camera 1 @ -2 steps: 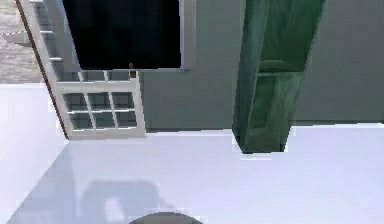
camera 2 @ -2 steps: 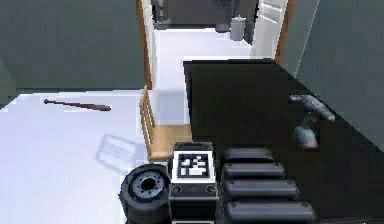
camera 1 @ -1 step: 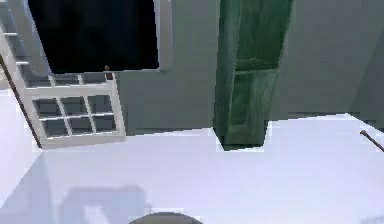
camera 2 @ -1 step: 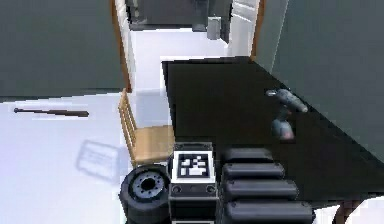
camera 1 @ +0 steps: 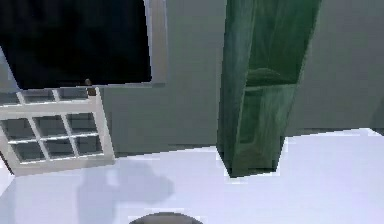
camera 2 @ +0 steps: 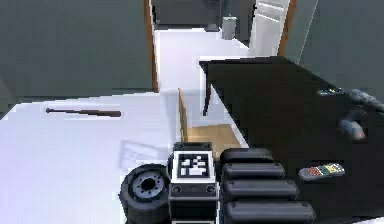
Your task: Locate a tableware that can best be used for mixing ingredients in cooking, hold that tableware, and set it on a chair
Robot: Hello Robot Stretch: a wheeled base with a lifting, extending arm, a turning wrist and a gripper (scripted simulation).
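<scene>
One dark blob [camera 2: 350, 128] on the counter [camera 2: 270, 100] may be the bowl: probably stiff, slippery, best taken at its rim. What the gripper [camera 2: 146, 192] holds is unclear.

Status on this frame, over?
Gripper low at the arm side view's bottom, load cannot be told. Dark rounded blob on black table, too small to name. Wooden chair beside table.
</scene>
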